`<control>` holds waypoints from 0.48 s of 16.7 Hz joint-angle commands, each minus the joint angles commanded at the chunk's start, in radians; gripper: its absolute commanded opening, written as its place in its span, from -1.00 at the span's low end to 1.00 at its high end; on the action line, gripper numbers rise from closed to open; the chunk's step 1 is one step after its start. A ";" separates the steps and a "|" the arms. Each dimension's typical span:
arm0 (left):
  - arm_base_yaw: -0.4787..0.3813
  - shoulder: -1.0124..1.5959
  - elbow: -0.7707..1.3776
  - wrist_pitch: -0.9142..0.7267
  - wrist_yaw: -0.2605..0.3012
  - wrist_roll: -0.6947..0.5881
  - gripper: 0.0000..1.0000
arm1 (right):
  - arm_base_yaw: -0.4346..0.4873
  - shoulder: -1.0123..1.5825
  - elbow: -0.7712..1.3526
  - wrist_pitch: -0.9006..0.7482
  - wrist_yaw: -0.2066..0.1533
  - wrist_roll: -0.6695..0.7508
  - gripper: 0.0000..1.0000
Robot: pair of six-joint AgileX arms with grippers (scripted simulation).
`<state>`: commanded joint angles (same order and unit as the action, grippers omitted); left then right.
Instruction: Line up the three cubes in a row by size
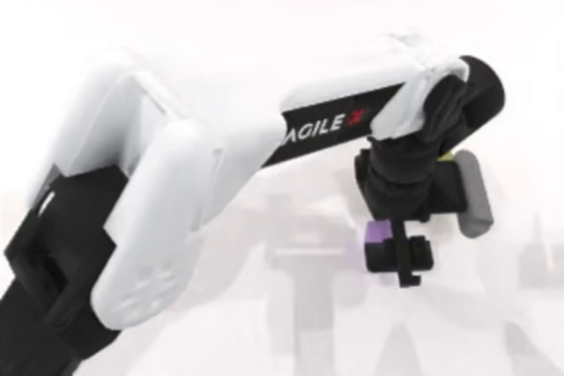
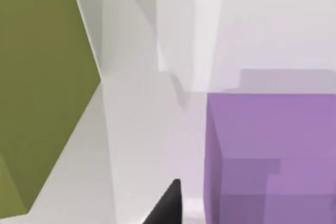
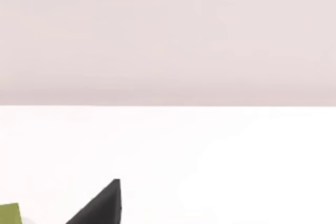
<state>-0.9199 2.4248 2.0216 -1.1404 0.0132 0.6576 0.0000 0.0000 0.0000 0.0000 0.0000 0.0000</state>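
The left arm [image 1: 176, 182] stretched across most of the bench [image 1: 493, 323] from the top view's left, blocking any pass over the middle, and its gripper [image 1: 407, 257] hung directly over the purple cube [image 1: 377, 233]. In the left wrist view a bare strip of bench lay between the purple cube [image 2: 273, 156] and the olive-green cube [image 2: 42, 87], which stood apart. Bare bench lay at the far right and along the near edge.
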 joint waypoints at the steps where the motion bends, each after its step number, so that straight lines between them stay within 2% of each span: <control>1: 0.000 0.000 0.000 0.000 0.000 0.000 0.96 | 0.000 0.000 0.000 0.000 0.000 0.000 1.00; 8: 0.000 0.000 0.000 0.000 0.000 0.000 1.00 | 0.000 0.000 0.000 0.000 0.000 0.000 1.00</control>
<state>-0.9199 2.4248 2.0216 -1.1404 0.0132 0.6576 0.0000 0.0000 0.0000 0.0000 0.0000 0.0000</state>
